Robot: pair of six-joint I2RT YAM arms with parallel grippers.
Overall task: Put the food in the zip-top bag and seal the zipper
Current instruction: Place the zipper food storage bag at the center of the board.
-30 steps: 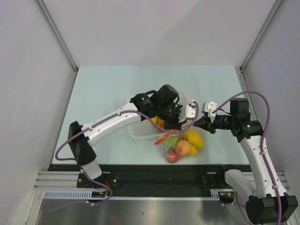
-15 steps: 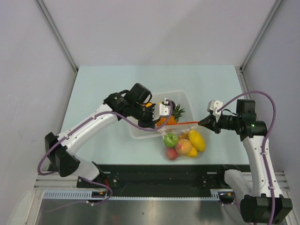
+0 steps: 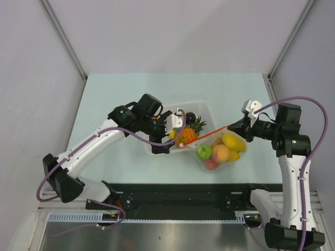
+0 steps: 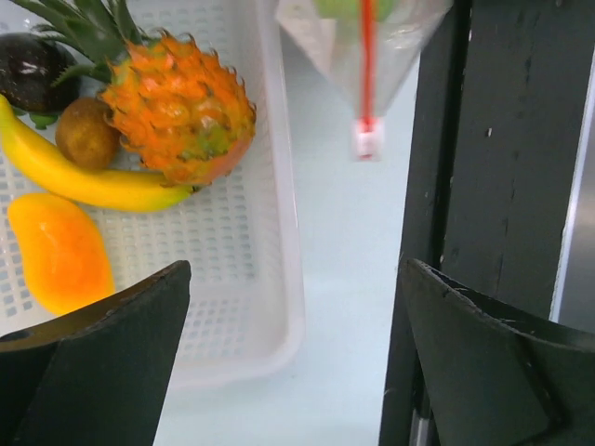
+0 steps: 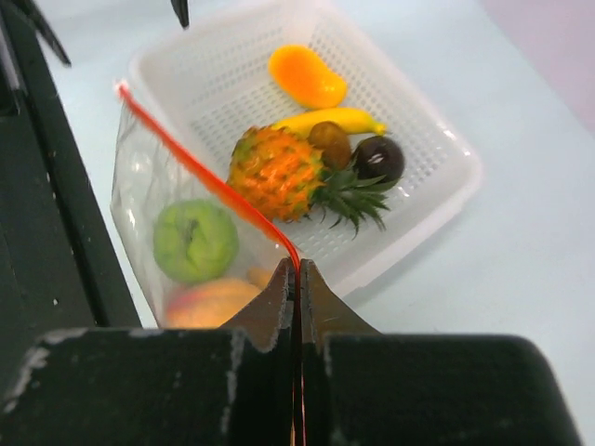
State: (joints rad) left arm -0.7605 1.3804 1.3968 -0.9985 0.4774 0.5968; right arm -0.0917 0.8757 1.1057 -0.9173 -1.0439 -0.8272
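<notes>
**Zip-top bag (image 3: 219, 155) part loaded, fruit left in the basket**

We find the bag on the counter (image 3: 115, 99), just beside the white basket (image 3: 204, 104). It holds a green apple (image 5: 195, 240), a peach (image 5: 209, 302) and a yellow mango (image 3: 234, 141). The right end effector (image 5: 297, 269) is clenched on one end of the zipper (image 5: 200, 172), drawing it taut. The left end effector (image 4: 296, 269) is released, above the basket's edge. The pineapple (image 4: 177, 107), banana (image 4: 84, 181) and three smaller fruits lie in the basket, so we judge loading to be midway. Next, the free arm must grasp one; we cannot tell whether the bag's mouth is open. The counter is pale blue, between plain grey walls (image 3: 183, 31)
</notes>
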